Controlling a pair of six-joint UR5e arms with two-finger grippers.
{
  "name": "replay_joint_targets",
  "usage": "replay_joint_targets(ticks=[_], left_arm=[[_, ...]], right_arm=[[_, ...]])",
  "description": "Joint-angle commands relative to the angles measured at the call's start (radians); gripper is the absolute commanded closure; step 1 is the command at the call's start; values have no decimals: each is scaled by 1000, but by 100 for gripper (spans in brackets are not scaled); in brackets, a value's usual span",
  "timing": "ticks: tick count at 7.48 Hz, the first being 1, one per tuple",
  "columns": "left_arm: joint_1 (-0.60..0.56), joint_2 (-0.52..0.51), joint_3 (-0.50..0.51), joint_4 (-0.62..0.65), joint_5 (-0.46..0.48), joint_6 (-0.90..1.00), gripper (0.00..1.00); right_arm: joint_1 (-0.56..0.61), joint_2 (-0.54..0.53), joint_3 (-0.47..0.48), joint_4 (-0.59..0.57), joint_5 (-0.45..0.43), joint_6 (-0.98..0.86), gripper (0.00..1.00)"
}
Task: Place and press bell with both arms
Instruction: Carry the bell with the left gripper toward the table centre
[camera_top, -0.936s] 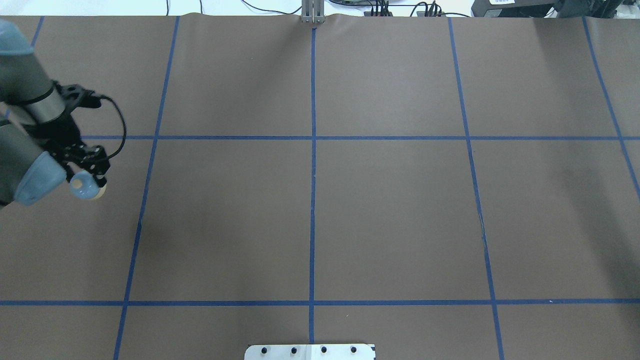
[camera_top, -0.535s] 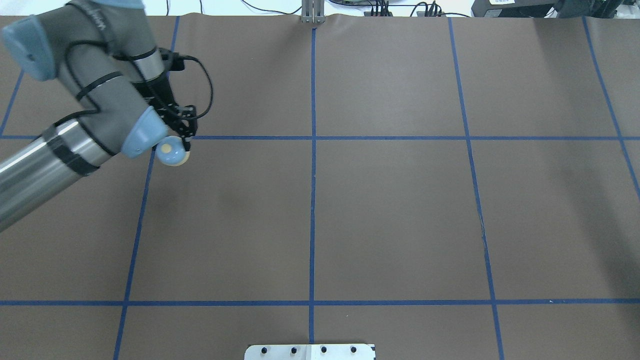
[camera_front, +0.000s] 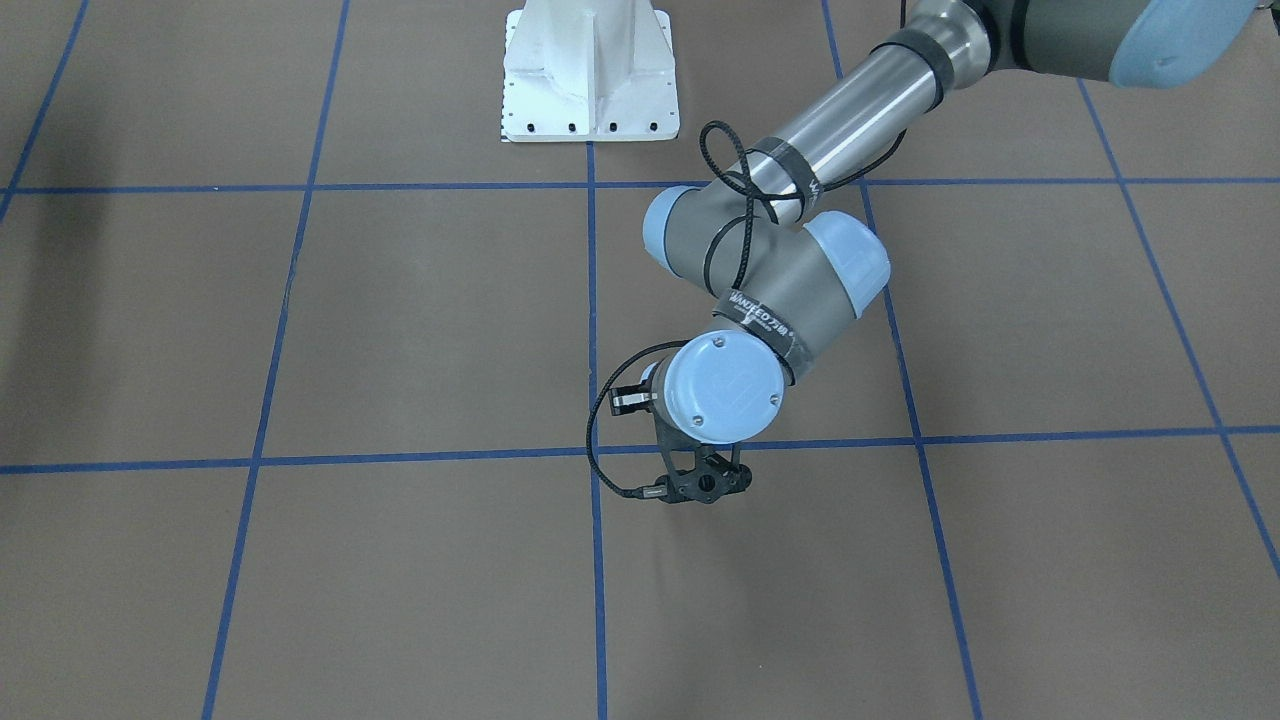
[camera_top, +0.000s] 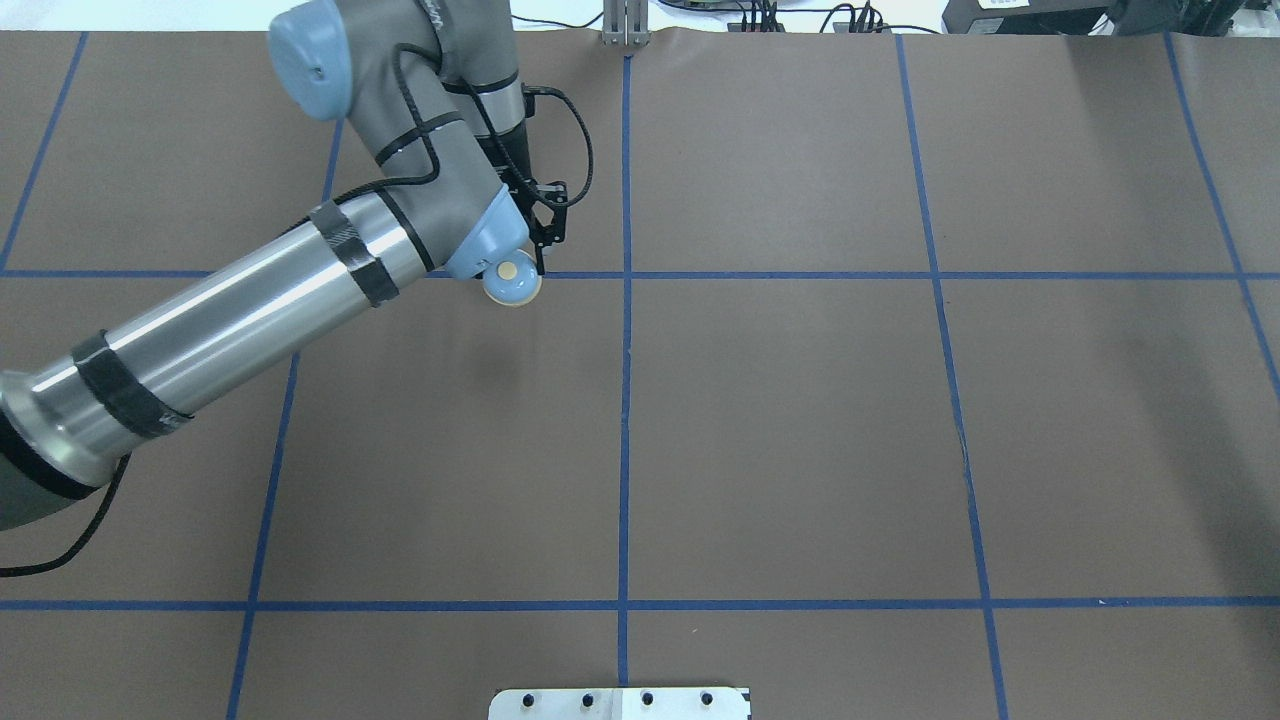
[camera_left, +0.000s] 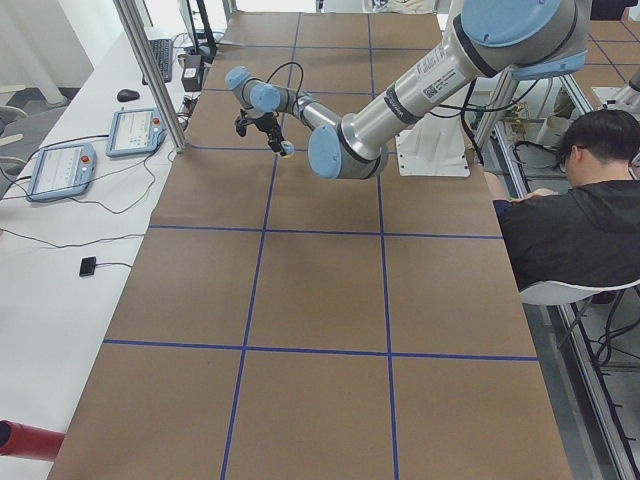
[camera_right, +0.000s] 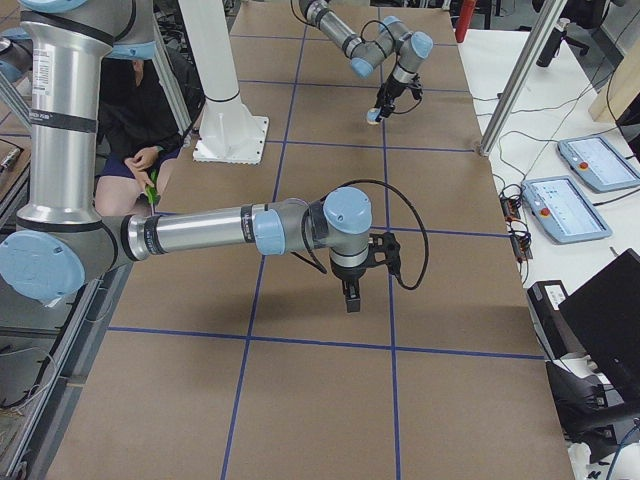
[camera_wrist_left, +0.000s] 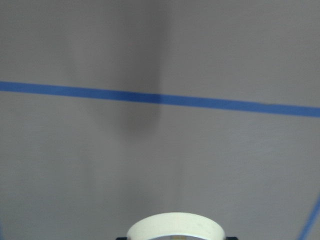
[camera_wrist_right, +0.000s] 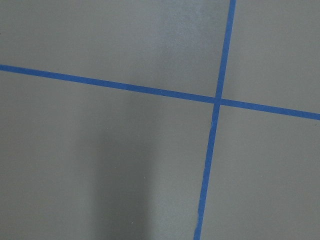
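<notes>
While the left gripper (camera_top: 539, 258) carries the bell (camera_top: 512, 283), you can see its jaws held wide around the bell, with the cream button (camera_top: 508, 270) facing up in the overhead view. The left wrist view shows only the cream base ring (camera_wrist_left: 175, 226) at its bottom edge. The bell hangs above the brown table (camera_top: 800, 420), and its shadow falls on the paper apart from it. It sits over the crosswise blue tape line (camera_top: 800, 275), just left of the centre tape line (camera_top: 625, 420).

Compare that with the earlier overhead pictures. About a second ago the bell was near the view's left edge, left of the first lengthwise tape line (camera_top: 267, 500) and below the crosswise one. Half a second ago it had crossed that lengthwise line and sat just under the crosswise one. Now it is much nearer the middle. Far more of the left arm (camera_top: 240, 310) reaches in, its silver forearm slanting across the left squares. The grip on the bell looks the same in all three.

The right arm (camera_right: 200, 232) shows only in the exterior right view. Its right gripper (camera_right: 350, 298) points down over the table, well apart from the bell, and you cannot tell from there how its jaws stand. Its wrist view shows only paper and tape.
</notes>
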Motion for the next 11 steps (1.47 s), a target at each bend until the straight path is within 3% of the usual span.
replay_joint_targets(ticks=[1,3,5,6,7,8,10,11], left_arm=[[26,-54,91,-98,4,-66,56],[46,-56,140,-205,11,-122,52],[66,-56,150,-237,87,-142,45],[68,-56,153,-244,87,-143,36],[68,-56,151,-245,89,-143,14],[69,-57,150,-248,89,-142,1],[63,-57,139,-247,89,-145,0],[34,-53,87,-221,78,-142,0]], right_arm=[[0,0,0,-1,1,0,0],[0,0,0,-1,7,0,0],[0,0,-2,-1,18,2,0],[0,0,-2,-1,18,2,0],[0,0,-2,-1,18,2,0],[0,0,0,-1,18,2,0],[0,2,-2,-1,21,3,0],[0,12,0,-3,29,5,0]])
